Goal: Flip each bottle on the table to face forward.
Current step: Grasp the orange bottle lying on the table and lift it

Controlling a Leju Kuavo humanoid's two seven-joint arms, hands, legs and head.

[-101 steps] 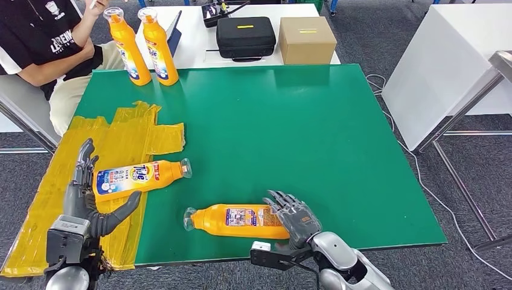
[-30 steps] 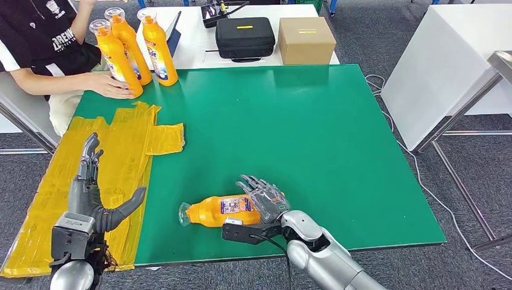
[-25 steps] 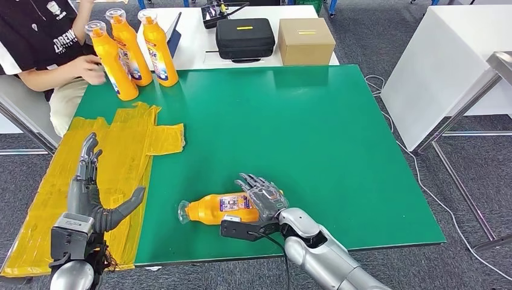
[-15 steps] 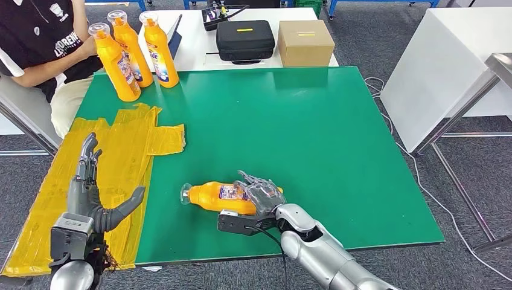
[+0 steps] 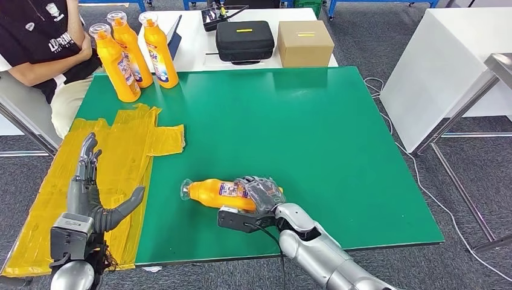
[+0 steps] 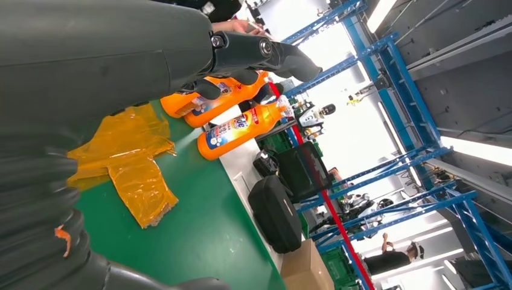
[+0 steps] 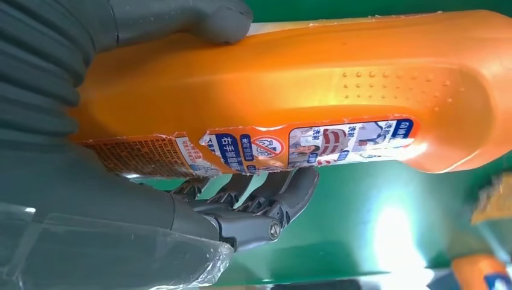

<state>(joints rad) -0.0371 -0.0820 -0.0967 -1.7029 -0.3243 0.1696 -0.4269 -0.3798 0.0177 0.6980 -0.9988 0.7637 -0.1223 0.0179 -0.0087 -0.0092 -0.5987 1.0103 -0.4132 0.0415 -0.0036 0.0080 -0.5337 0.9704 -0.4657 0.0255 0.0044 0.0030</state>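
With the right robot hand (image 5: 261,194) wrapped round the wide body of the lying orange detergent bottle (image 5: 218,194) near the green surface (image 5: 290,133) front edge, its glossy stiff plastic looks slippery, so grip mid-body; left robot hand (image 5: 90,193) hangs open.

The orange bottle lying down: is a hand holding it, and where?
Yes. The right hand grips the orange bottle around its lower body, near the base. The left hand holds nothing.
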